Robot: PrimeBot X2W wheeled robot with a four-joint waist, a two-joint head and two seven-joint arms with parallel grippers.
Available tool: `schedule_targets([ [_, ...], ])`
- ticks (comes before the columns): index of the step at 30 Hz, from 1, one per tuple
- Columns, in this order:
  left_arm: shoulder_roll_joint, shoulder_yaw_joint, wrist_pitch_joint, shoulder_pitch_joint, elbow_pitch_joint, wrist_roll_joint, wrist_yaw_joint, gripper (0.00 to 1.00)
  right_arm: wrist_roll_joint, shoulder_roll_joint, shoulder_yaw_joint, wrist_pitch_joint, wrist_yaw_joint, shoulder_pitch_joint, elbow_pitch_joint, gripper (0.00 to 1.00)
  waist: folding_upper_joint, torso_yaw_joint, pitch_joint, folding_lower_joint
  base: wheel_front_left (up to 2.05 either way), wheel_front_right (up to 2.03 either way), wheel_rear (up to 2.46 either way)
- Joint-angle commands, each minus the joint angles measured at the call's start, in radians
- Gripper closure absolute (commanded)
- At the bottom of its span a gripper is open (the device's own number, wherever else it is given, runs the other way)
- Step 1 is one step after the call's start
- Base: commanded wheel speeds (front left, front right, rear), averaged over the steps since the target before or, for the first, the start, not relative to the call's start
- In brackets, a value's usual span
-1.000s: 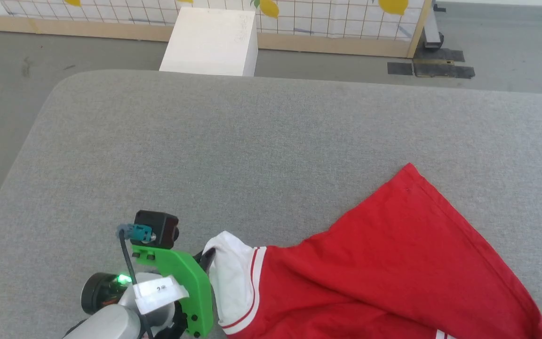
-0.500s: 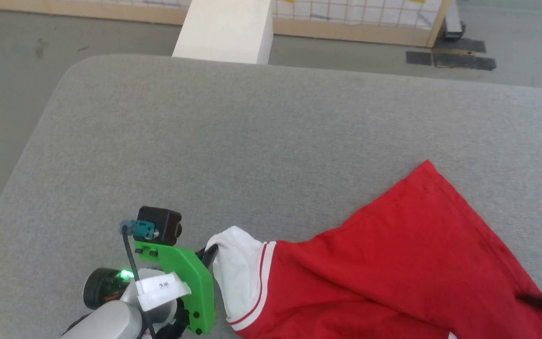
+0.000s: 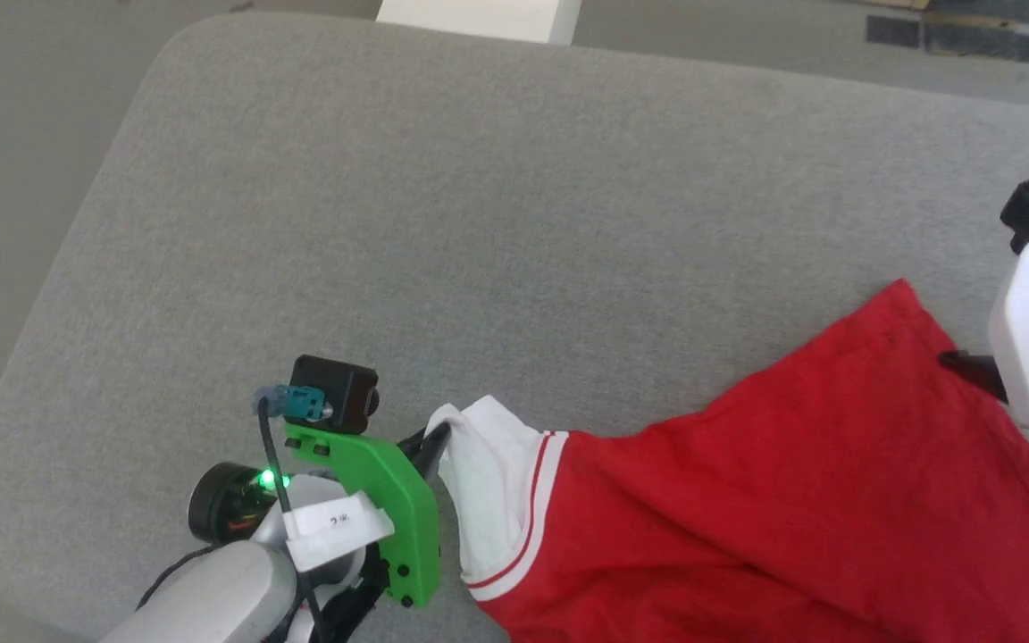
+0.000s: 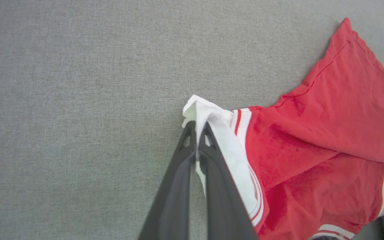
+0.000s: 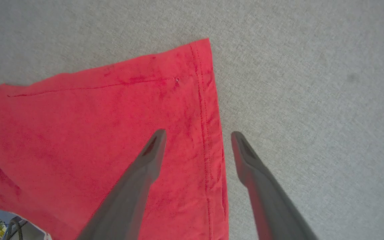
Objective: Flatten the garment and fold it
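The garment (image 3: 747, 509) is a red shirt with a white, red-striped sleeve, lying crumpled on the near right of the table. My left gripper (image 3: 432, 442) is shut on the tip of the white sleeve (image 4: 212, 123), and its closed fingers (image 4: 197, 126) pinch the cloth well above the surface. My right gripper (image 5: 198, 135) is open over the garment's far red corner (image 5: 198, 66). One finger is above the red cloth and the other above bare table, so the stitched hem runs between them. In the head view it sits at the right edge (image 3: 970, 371).
The grey padded table (image 3: 479, 223) stretches far and left of the garment, with rounded corners. Grey floor (image 3: 14, 134) lies beyond its left edge. A white box (image 3: 479, 7) and dark floor mats (image 3: 961, 40) are past the far edge.
The head camera has tilted down and shifted. My right gripper has come into view at the right by the red corner, and its jaws now stand apart. The left gripper still holds the sleeve.
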Motion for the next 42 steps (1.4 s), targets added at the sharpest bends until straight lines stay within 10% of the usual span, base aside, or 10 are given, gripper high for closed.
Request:
schedule_targets([
  [1, -0.011, -0.001, -0.007, -0.018, 0.002, 0.013, -0.008, 1.0, -0.012, -0.003, 0.009, -0.012, -0.001, -0.031, 0.034, 0.0, 0.0, 0.049, 0.053, 0.0001, 0.0, 0.0, 0.0],
  [19, -0.042, -0.009, -0.027, -0.039, 0.039, 0.015, -0.023, 1.0, 0.002, -0.064, 0.179, -0.072, -0.001, -0.056, 0.199, 0.0, 0.0, 0.094, 0.104, 0.0001, 0.0, 0.0, 0.0],
  [20, -0.042, -0.009, -0.028, -0.039, 0.04, 0.015, -0.024, 1.0, 0.007, -0.067, 0.185, -0.071, -0.001, -0.052, 0.2, 0.16, 0.0, 0.094, 0.105, 0.0001, 0.0, 0.0, 0.0],
  [22, -0.042, -0.01, -0.028, -0.039, 0.041, 0.015, -0.024, 1.0, 0.014, -0.072, 0.193, -0.074, -0.001, -0.051, 0.2, 1.0, 0.0, 0.093, 0.107, 0.0001, 0.0, 0.0, 0.0],
  [42, -0.015, 0.015, -0.029, -0.026, 0.061, -0.003, -0.01, 1.0, 0.163, -0.093, 0.137, -0.305, -0.001, -0.082, 0.175, 1.0, 0.0, 0.018, -0.049, 0.0001, 0.0, 0.0, 0.0],
])
